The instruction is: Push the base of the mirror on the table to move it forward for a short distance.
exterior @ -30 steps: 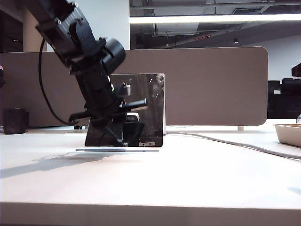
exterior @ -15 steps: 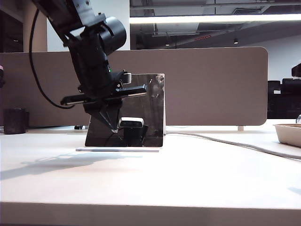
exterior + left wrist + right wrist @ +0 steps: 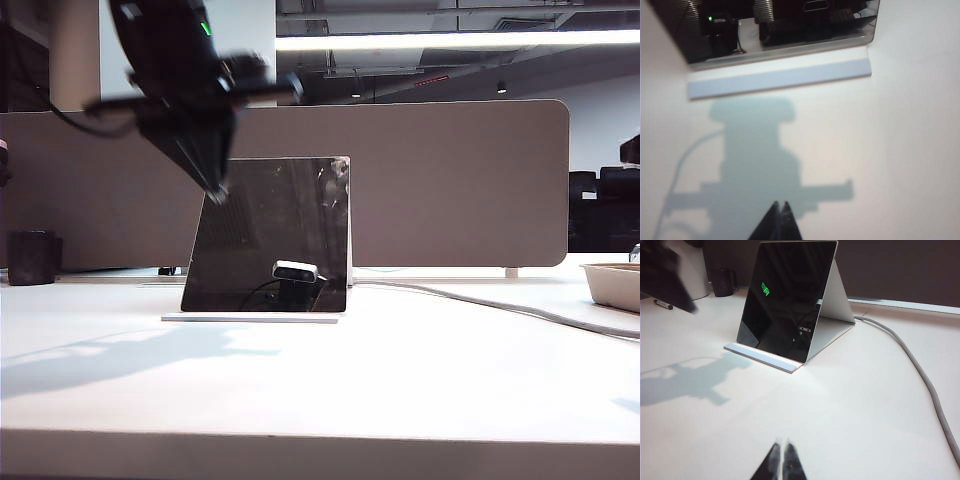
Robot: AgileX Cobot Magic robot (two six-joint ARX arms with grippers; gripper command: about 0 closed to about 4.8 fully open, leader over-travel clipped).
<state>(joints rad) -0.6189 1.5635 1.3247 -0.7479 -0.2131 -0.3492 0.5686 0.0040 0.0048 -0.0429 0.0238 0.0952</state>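
- Mirror (image 3: pixel 275 235): a dark glossy panel in a thin white frame with one slanted edge, standing tilted back on the white counter (image 3: pixel 400 380); smudges show near its top corner in the exterior view.
- Base of the mirror (image 3: pixel 250 318): a thin flat white plate lying on the counter along the foot of the panel, slightly wider than it; it also shows in the left wrist view (image 3: pixel 780 78) and the right wrist view (image 3: pixel 762 357).
- Left gripper (image 3: pixel 217 195): raised in the air near the mirror's upper slanted corner in the exterior view, well above the base and touching nothing. In its wrist view (image 3: pixel 780 207) the jaws are pressed together with nothing between them, and its shadow falls on the counter just in front of the base.
- Right gripper (image 3: pixel 780 446): over bare counter, well apart from the mirror, its jaws closed tip to tip and empty.
- Beige divider (image 3: pixel 450 190): stands behind the mirror.
- Grey cable (image 3: pixel 925 380): runs across the counter beside the mirror's rear support.
- Dark cup (image 3: pixel 30 257): at the counter's far left.
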